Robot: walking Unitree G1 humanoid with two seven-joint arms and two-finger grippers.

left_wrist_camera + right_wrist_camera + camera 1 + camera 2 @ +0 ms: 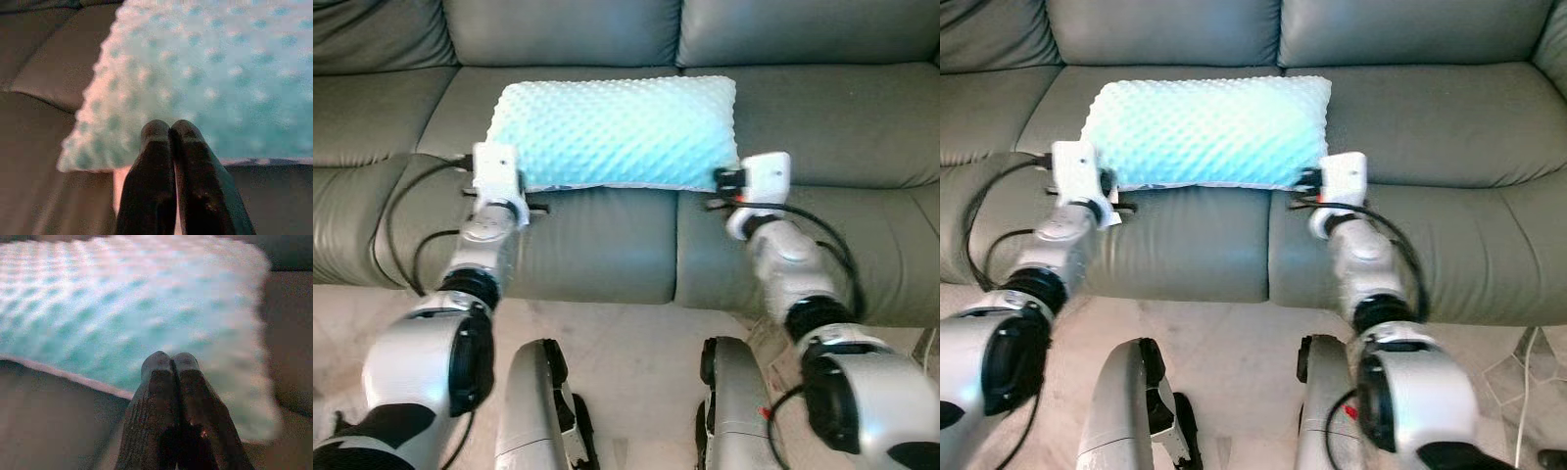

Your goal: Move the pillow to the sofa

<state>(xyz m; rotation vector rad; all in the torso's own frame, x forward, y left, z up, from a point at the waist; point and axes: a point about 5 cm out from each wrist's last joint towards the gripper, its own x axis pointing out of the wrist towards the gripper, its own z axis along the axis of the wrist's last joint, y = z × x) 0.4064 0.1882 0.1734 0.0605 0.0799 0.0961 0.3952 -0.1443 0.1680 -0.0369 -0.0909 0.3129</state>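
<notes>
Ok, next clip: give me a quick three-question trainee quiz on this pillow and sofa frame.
1. True or false: the pillow lies on the sofa seat.
2. Which stands at the pillow's right front corner? A) left gripper B) right gripper C) a person's hand
3. Fill in: in the wrist views, each gripper's fingers are pressed ____.

Key: 1 true; 2 B; 3 together.

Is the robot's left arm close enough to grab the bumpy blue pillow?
Probably yes. The left gripper is right at the pillow's near left corner on the sofa, with nothing between them. But its fingers are shut together against the edge, so they'd likely need to open first.
</notes>
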